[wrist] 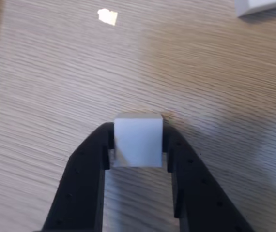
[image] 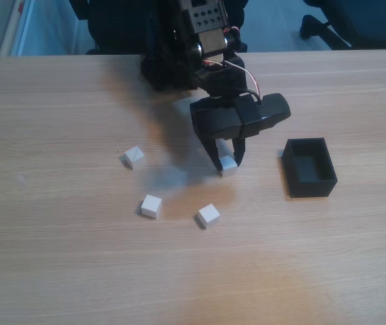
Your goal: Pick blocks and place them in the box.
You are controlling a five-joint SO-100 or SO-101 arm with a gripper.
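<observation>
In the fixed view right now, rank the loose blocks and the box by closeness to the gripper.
From the gripper, shut on a block:
1. Block below it.
2. Box, right.
3. Lower-left block and upper-left block: too close to call.

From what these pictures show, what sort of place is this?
Probably an office or lab desk. A light wooden tabletop carries a small black open-topped box, and a dark wheeled chair base stands behind it. The black two-finger gripper clamps a small white cube.
</observation>
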